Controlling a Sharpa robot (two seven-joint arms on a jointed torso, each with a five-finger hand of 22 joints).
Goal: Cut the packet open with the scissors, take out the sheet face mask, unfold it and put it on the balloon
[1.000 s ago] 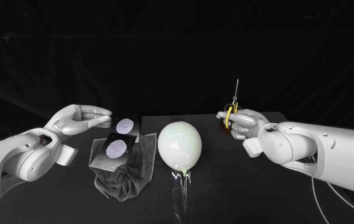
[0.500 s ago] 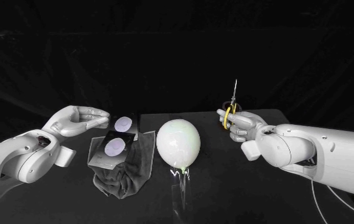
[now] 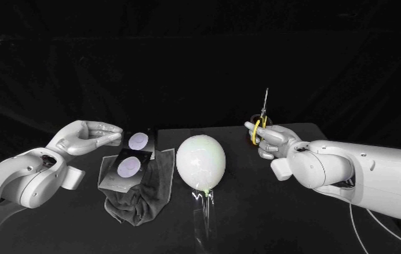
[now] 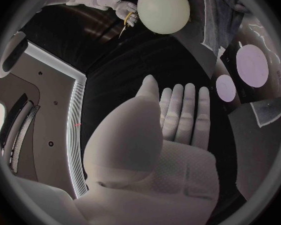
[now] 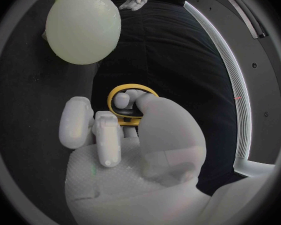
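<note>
From the right wrist view, one yellow loop of the scissors (image 5: 133,92) is seen with a fingertip passed through it and the thumb pressed alongside, the other fingers being curled beneath. In the head view the yellow loops are seen at the fingers of the right hand (image 3: 269,139), and the blades are seen as one thin line pointing straight up above it. In the left wrist view the left hand (image 4: 175,135) is shown with its palm bare, the fingers laid straight side by side and the thumb raised apart, so nothing is held. In the head view the same hand is seen from the side, raised above the black table (image 3: 259,213) just left of the packet (image 3: 130,166) and apart from it.

The packet (dark, with two pale round marks) is propped at a tilt on a crumpled dark grey cloth (image 3: 140,204); the pale balloon (image 3: 201,162) lies just beside it on the table, between the two hands, its knot turned towards the robot. The right arm is brought in low from the right, the wrist lifted, the scissors being kept well apart from the packet, on the far side of the balloon from it.
</note>
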